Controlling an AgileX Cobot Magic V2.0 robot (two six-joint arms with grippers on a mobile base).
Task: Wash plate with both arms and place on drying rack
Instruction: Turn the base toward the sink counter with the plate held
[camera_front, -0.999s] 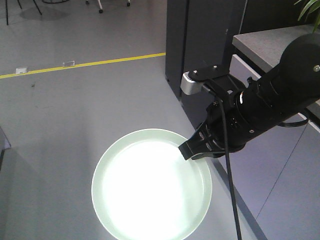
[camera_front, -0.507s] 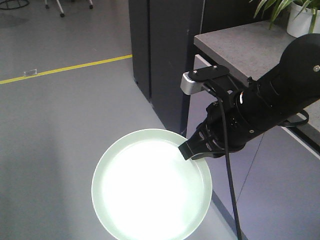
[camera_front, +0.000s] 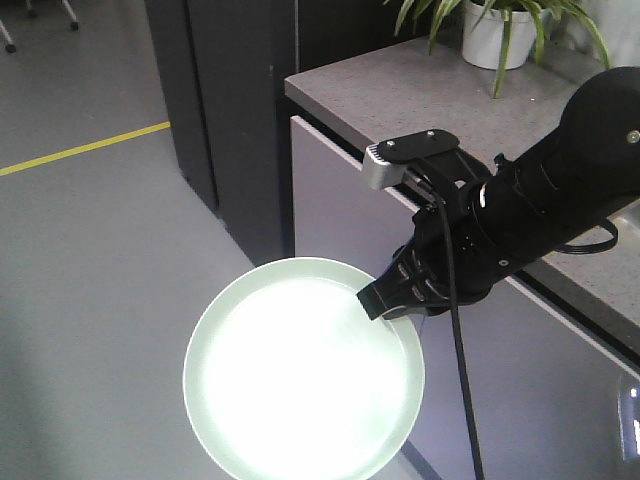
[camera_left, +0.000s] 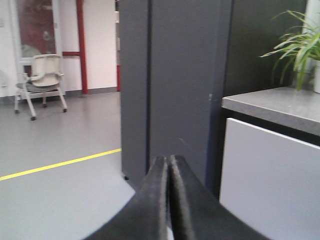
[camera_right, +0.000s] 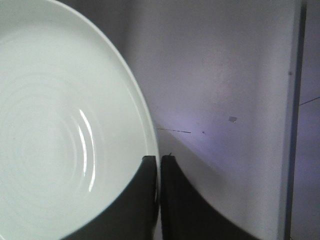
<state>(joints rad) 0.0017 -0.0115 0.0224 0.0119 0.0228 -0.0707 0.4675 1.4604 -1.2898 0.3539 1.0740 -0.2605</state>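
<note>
The pale mint-green plate (camera_front: 300, 370) hangs in the air above the grey floor, held tilted by its upper right rim. My right gripper (camera_front: 378, 300) is shut on that rim; in the right wrist view the plate (camera_right: 60, 130) fills the left half and the gripper (camera_right: 159, 162) pinches its edge between both fingers. My left gripper (camera_left: 168, 161) is shut with nothing between its fingers and points at a dark pillar. The left arm does not show in the front view. The drying rack is out of view.
A grey stone counter (camera_front: 420, 90) over white cabinet fronts (camera_front: 340, 190) runs along the right, carrying a potted plant (camera_front: 500, 30). A dark pillar (camera_front: 230, 110) stands behind it. A yellow line (camera_front: 80, 150) crosses the floor; an office chair (camera_left: 42, 80) stands far left.
The whole view has swung: pillar and yellow line slid left, and the counter with the plant came into view at right. The plate and right gripper keep the same place in the frame.
</note>
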